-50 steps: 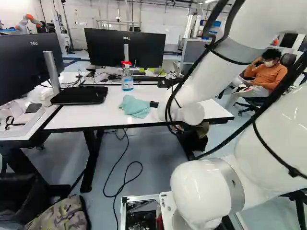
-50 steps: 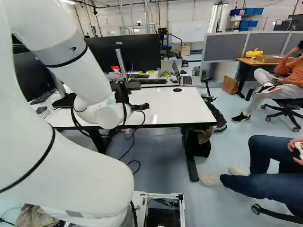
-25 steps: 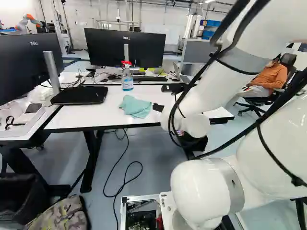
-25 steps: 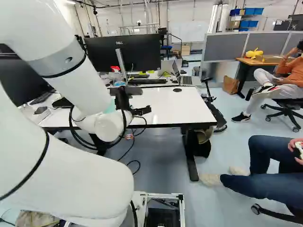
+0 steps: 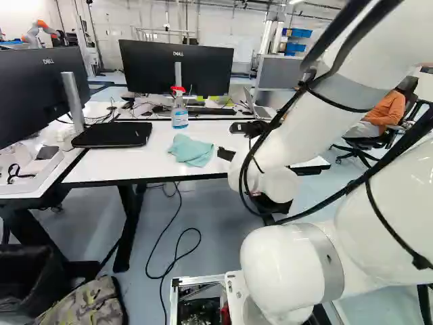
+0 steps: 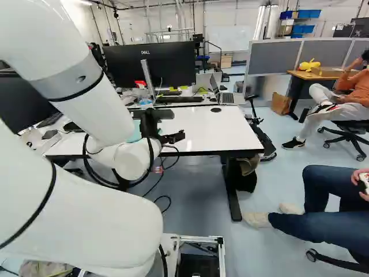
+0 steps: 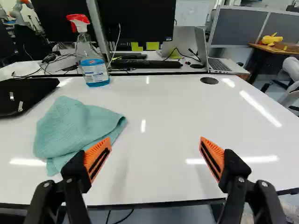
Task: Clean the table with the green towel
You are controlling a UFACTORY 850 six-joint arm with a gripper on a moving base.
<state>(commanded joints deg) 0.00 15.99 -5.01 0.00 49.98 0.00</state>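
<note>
- While the gripper [image 6: 173, 137] hangs over the near part of the white counter [image 7: 163, 112], its two fingers stand wide apart with nothing between their orange pads [image 7: 212, 156].
- The green towel [image 7: 77, 128] lies on the counter in a loose, folded heap, ahead of and outside one finger; that finger overlaps its near corner in the wrist view, and whether they touch I cannot tell.
- A spray bottle [image 7: 93, 63] with a red head and blue liquid stands upright near the counter's far edge, beyond the towel and apart from it.
- On the other side of the towel from the gripper, a flat black object [image 5: 111, 134] rests on the counter, near its left end in the left base view.
- A round black disc [image 7: 209, 80] sits near the far edge, well apart from the towel.
- Behind the counter, a far table [image 7: 236, 69] bears a keyboard [image 7: 147, 64] and an open laptop [image 7: 219, 65].
</note>
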